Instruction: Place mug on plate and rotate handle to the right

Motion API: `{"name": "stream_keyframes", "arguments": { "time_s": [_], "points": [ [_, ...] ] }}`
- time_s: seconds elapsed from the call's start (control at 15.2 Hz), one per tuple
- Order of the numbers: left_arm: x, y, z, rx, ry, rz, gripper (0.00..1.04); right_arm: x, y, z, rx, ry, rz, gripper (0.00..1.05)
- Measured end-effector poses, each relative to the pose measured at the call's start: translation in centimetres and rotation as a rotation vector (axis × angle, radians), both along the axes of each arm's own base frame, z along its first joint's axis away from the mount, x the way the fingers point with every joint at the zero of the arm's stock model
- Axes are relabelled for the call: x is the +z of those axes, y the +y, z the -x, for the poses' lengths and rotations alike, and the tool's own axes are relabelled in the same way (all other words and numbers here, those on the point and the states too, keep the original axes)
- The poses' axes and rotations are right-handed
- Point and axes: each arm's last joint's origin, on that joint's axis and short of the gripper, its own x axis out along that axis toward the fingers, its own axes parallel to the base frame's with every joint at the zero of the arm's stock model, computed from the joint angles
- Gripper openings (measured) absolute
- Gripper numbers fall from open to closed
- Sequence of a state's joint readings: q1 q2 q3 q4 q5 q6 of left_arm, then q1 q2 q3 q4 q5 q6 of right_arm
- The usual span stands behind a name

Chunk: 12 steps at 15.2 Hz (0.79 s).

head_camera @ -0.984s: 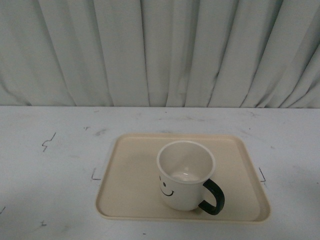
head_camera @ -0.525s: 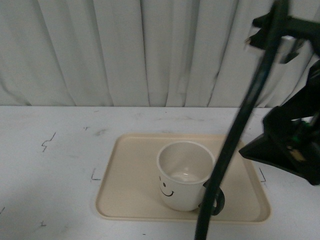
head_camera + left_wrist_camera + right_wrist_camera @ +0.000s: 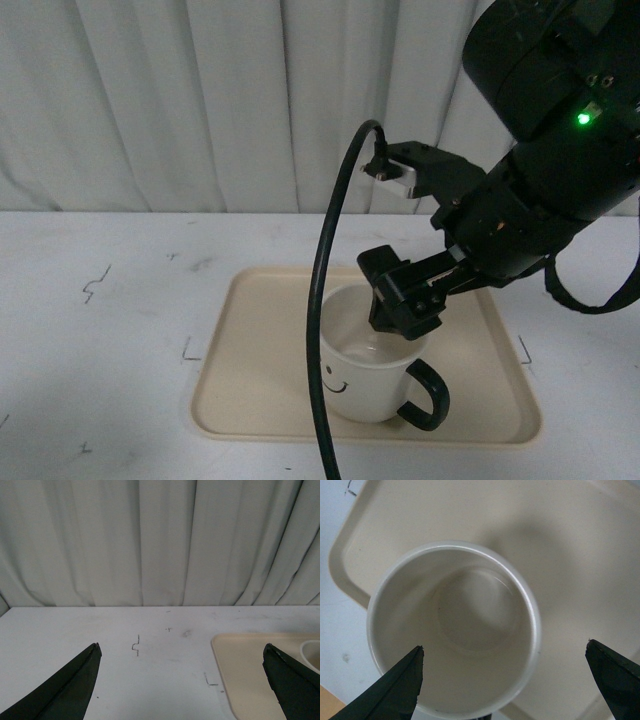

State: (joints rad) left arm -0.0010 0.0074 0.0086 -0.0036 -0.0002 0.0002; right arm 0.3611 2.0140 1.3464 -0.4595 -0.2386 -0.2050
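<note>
The cream-white mug (image 3: pixel 362 385) with a black smiley face stands upright on the beige plate (image 3: pixel 260 370), towards its front. Its black handle (image 3: pixel 430 395) points right and slightly forward. My right gripper (image 3: pixel 405 300) is open and hangs just above the mug's mouth. In the right wrist view its gripper (image 3: pixel 505 646) looks straight down into the empty mug (image 3: pixel 455 630), whose rim lies between the spread jaws, with the plate (image 3: pixel 570 555) beneath. My left gripper (image 3: pixel 182 646) is open and empty over the bare table, left of the plate (image 3: pixel 250 670).
A white table (image 3: pixel 100 340) with small pen marks carries the plate, and a grey curtain (image 3: pixel 200 100) hangs behind it. A black cable (image 3: pixel 322 330) loops down from the right arm in front of the mug.
My right arm has swung in from the right and come over the mug, with its open gripper now above the mug's mouth. The mug and plate have not moved.
</note>
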Motion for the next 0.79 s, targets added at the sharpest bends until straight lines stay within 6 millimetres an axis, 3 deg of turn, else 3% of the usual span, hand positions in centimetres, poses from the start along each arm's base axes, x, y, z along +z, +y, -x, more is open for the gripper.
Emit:
{"name": "stream_keyframes", "arguments": {
  "time_s": [0.2,0.39,0.79],
  "points": [
    [0.0,0.0,0.0,0.0,0.0,0.0,0.98,-1.6,1.0,-0.1,-0.039,0.028,0.02,0.97],
    [0.0,0.0,0.0,0.0,0.0,0.0,0.98,-2.8,1.0,-0.2,-0.105,0.068,0.042,0.67],
    [0.0,0.0,0.0,0.0,0.0,0.0,0.98,-2.8,0.9,-0.2,-0.169,0.105,0.023,0.04]
  ]
}}
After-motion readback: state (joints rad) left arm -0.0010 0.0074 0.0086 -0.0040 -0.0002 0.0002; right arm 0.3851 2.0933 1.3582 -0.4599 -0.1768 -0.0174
